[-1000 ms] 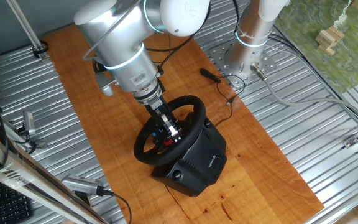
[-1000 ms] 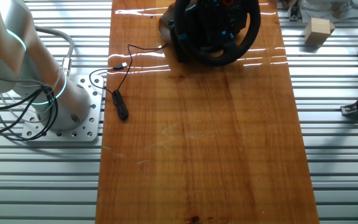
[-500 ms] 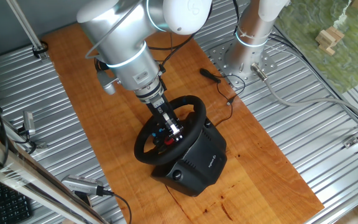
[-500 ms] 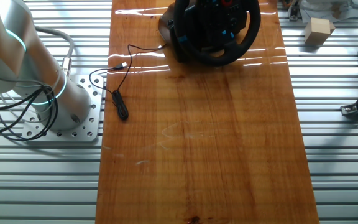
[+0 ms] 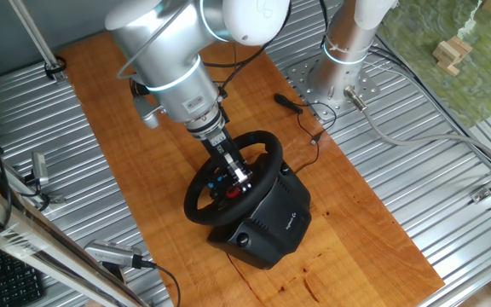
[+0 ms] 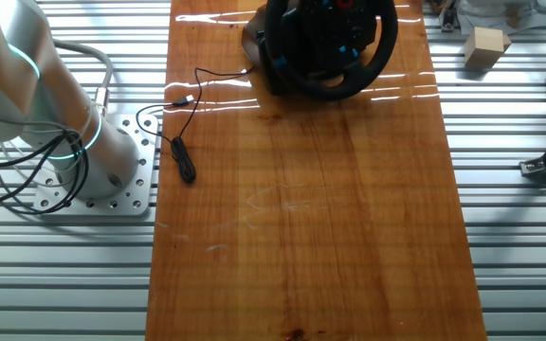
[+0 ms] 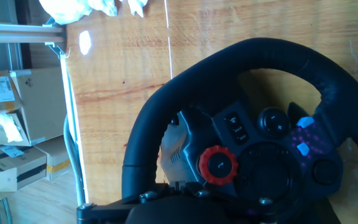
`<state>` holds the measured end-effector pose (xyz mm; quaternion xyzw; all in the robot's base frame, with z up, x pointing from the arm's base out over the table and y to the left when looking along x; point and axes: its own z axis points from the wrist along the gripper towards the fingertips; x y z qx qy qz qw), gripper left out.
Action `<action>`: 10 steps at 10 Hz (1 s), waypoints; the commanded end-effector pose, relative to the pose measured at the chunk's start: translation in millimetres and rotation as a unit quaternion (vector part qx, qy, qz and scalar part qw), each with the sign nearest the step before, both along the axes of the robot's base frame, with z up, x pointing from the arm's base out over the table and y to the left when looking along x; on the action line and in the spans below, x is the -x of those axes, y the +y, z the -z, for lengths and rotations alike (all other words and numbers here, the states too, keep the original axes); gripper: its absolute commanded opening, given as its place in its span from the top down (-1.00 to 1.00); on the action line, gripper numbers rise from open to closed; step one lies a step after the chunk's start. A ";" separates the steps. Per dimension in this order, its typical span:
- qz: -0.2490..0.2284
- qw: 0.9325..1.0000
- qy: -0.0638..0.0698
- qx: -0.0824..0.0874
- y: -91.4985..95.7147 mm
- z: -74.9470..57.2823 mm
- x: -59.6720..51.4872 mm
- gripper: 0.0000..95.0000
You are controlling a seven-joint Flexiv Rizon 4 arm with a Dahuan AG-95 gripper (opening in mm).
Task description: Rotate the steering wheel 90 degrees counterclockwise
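Note:
The black steering wheel (image 5: 270, 166) stands tilted on its boxy black base (image 5: 273, 223) in the middle of the wooden board. It also shows at the far end of the board in the other fixed view (image 6: 335, 90). My gripper (image 5: 238, 181) reaches down into the wheel; its slim fingers look closed together with the tips at the hub, beside the small red and blue buttons. In the hand view the rim (image 7: 278, 56), a red dial (image 7: 218, 165) and blue buttons (image 7: 303, 134) fill the lower right. Only the gripper's dark body (image 7: 166, 208) shows at the bottom edge.
The wooden board (image 5: 101, 102) lies on a ribbed metal table. A black cable with a plug (image 5: 290, 102) lies near the arm's mount (image 5: 335, 81), and shows in the other fixed view too (image 6: 183, 156). A small wooden block (image 6: 486, 47) sits off the board's far right.
The arm's upper part has shifted slightly up and right. The wheel and the gripper tips show no visible change.

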<state>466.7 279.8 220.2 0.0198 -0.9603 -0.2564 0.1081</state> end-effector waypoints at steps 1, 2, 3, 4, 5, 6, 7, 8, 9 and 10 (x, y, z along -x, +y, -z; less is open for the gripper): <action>-0.001 1.000 0.001 -0.001 -0.9 -0.7 1.1 1.00; -0.004 1.000 0.000 -0.003 -1.0 -1.2 1.6 1.00; -0.007 1.000 0.001 -0.005 -1.0 -1.3 2.0 1.00; -0.016 1.000 0.001 -0.012 -1.0 -1.6 2.8 1.00; -0.019 1.000 0.002 -0.014 -1.2 -1.7 3.1 1.00; -0.023 1.000 0.002 -0.016 -1.1 -2.0 4.4 1.00; -0.028 0.999 0.001 -0.017 -0.9 -2.0 6.4 1.00; -0.033 0.999 0.001 -0.021 -0.9 -1.8 7.9 1.00; -0.036 0.999 0.002 -0.021 -0.8 -2.1 8.5 1.00; -0.039 0.999 0.002 -0.023 -1.3 -2.6 9.2 1.00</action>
